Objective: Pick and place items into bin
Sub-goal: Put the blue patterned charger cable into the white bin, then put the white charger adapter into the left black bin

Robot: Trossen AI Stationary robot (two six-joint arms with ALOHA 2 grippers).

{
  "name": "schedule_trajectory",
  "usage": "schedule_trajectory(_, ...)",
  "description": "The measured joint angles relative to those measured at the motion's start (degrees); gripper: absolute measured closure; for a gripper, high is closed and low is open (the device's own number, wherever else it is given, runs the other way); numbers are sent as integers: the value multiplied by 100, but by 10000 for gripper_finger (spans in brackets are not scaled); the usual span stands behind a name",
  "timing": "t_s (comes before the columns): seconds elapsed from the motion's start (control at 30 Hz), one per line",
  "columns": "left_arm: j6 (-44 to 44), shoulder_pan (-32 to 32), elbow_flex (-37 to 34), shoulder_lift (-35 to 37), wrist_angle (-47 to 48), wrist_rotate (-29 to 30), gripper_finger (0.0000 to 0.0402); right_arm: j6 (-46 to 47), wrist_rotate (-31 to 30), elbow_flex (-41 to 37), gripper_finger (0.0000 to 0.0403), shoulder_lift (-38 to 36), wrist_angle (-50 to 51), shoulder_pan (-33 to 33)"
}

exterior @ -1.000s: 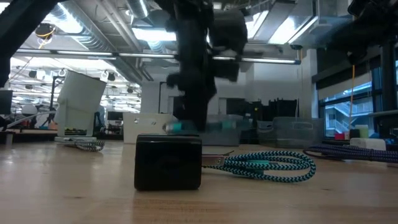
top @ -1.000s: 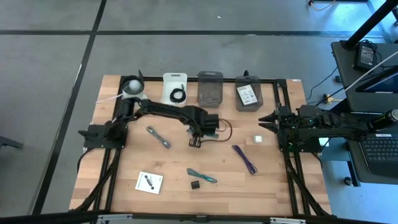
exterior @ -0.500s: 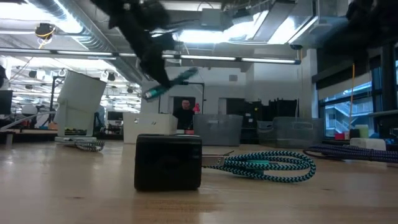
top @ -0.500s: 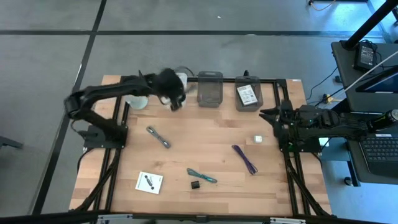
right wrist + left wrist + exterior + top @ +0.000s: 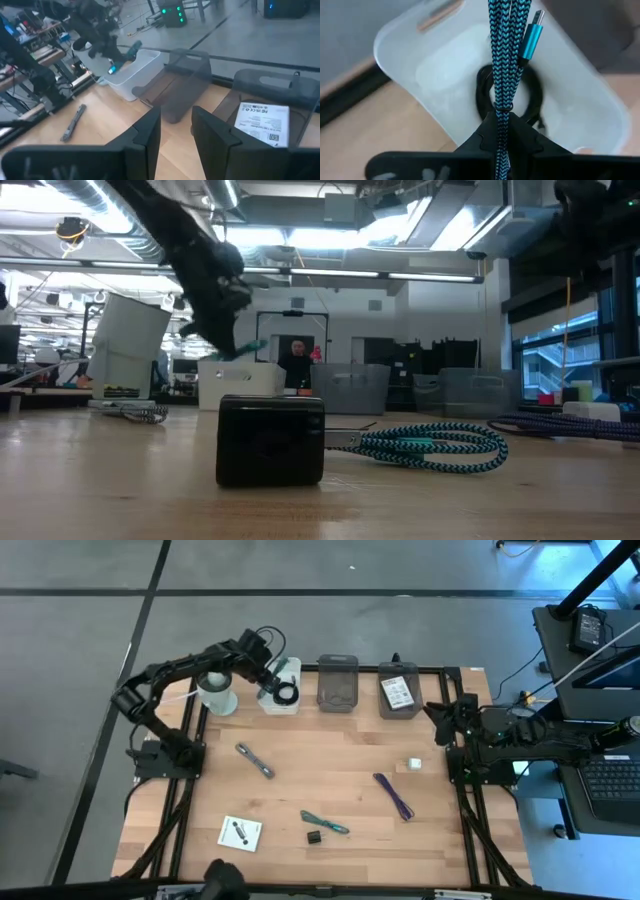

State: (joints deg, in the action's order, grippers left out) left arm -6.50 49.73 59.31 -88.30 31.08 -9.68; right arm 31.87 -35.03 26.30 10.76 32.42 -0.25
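Two hands are in view. At the counter's far edge the left hand (image 5: 272,682) hangs over the white bin (image 5: 283,699), clamped tight on a teal braided cable (image 5: 503,55) that dangles above the black coiled cable (image 5: 536,98) lying inside that bin. At the counter's right edge the right hand (image 5: 437,716) waits, its fingers parted and holding nothing. Still out on the counter lie the grey braided cable (image 5: 255,761) toward the left edge, the white printed card (image 5: 240,833) near the front left corner, the tiny black block (image 5: 315,837) and teal tie (image 5: 325,823) near the front edge, the purple strip (image 5: 394,796) and the white cube (image 5: 413,764) toward the right edge.
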Motion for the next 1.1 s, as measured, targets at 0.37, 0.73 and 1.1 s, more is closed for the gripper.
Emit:
schedule_trajectory(0.37,212,-22,0,-447,-102,232,369,410,-138,0,289,0,2,0)
schedule_trajectory(0.73,279,-24,345,-449,-131,178,320,412,-308,0,289,0,4,0)
schedule_trajectory(1.1,138,-165,872,-449,-148,173,320,416,-296,-1,289,0,383,0)
